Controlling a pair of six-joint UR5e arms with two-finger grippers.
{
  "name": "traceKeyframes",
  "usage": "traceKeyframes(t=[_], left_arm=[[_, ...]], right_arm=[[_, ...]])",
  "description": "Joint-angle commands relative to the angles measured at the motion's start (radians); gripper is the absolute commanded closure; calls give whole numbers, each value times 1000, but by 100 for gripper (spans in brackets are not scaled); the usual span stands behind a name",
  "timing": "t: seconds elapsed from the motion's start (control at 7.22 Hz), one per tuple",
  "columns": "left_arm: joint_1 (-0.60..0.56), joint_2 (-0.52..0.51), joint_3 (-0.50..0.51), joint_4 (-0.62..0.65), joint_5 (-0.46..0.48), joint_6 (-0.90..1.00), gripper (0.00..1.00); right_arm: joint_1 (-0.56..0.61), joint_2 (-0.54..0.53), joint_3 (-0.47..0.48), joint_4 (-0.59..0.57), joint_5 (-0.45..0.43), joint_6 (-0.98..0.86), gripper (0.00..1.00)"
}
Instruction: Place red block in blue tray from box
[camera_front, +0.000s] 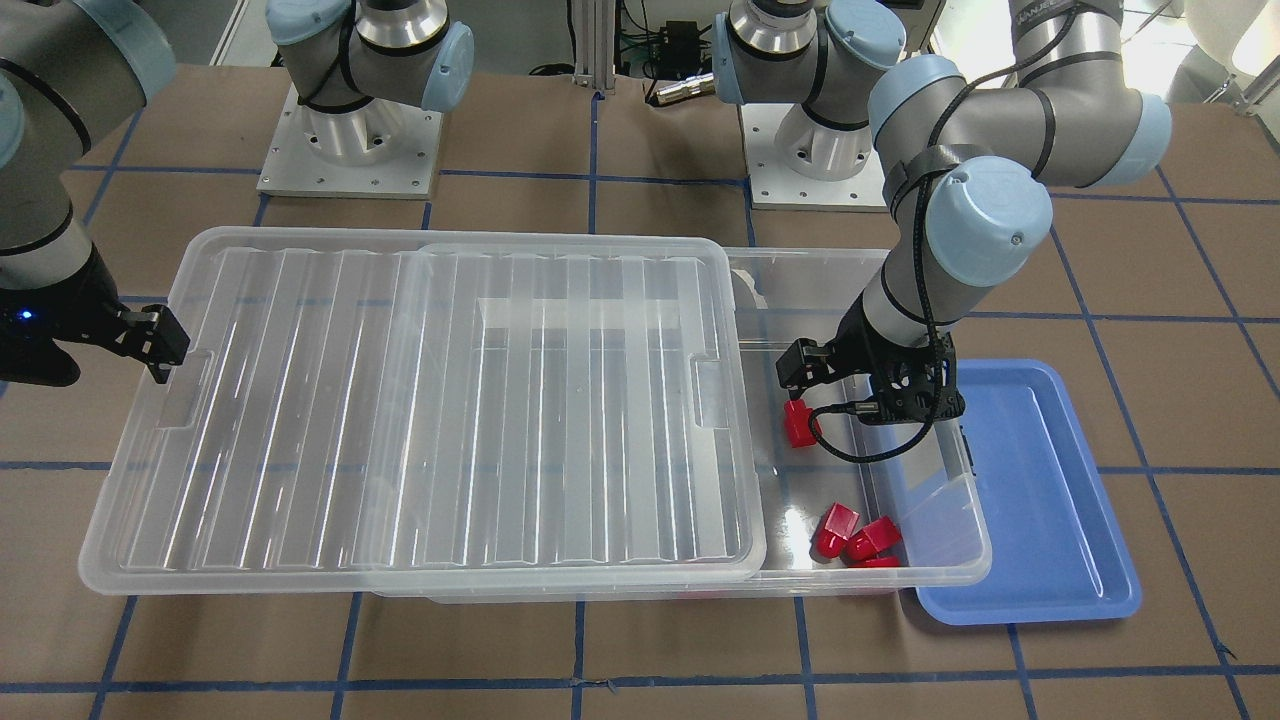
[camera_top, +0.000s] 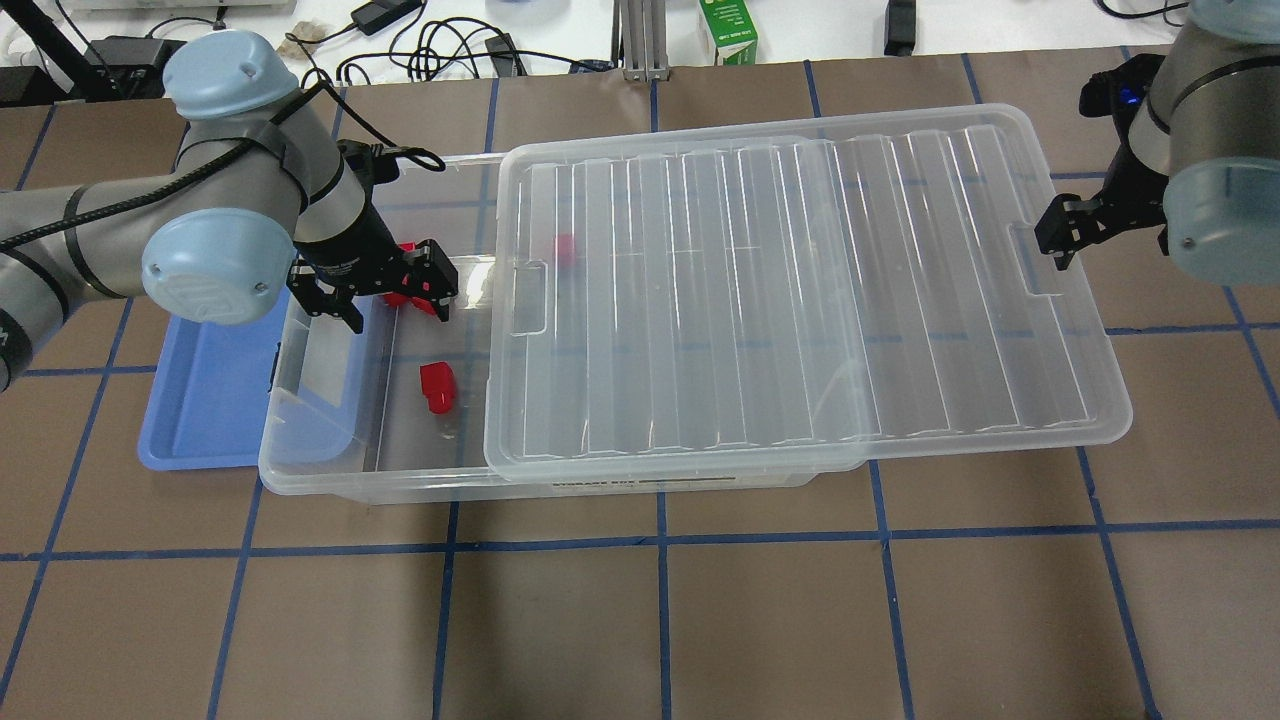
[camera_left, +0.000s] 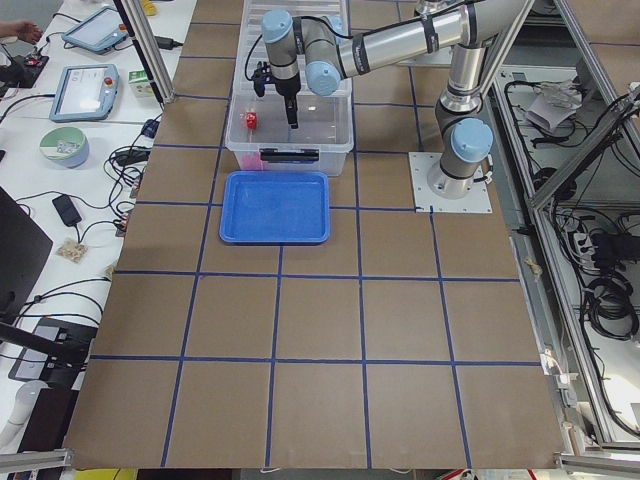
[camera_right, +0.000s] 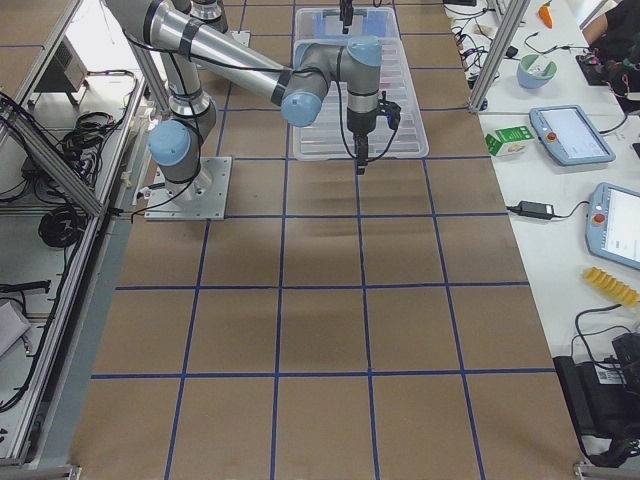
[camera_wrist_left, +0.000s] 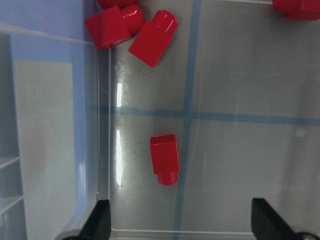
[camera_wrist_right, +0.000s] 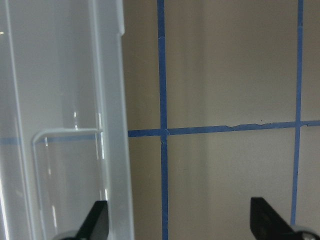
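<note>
Since the red block (camera_wrist_left: 165, 160) lies loose on the box's (camera_top: 400, 488) uncovered floor, near its wall by the tray (camera_top: 200, 400), the left gripper (camera_wrist_left: 182, 222), jaws wide apart above it, may nudge it aside or snag that wall descending. The right gripper's (camera_top: 1062, 232) jaws, apart, hold nothing beyond the box's other end.

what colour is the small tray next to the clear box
Light blue, plain, with no pattern. The blue tray shows best in the exterior front-facing view.

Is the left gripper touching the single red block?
Apart. The left wrist view shows the small glossy red plastic block lying clear of the left gripper.
</note>
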Motion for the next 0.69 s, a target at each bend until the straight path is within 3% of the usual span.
traceKeyframes(t=[0.0, 0.14, 0.28, 0.55], left_arm=[[0, -13, -48, 19, 2, -6, 0], [-2, -28, -64, 34, 2, -6, 0], [-2, -45, -72, 57, 1, -12, 0], [-5, -79, -87, 102, 2, -10, 0]], right_arm=[[3, -5, -17, 1, 18, -2, 0], [12, -11, -54, 9, 63, 8, 0], [16, -31, -106, 74, 184, 21, 0], [78, -80, -215, 275, 223, 92, 0]])
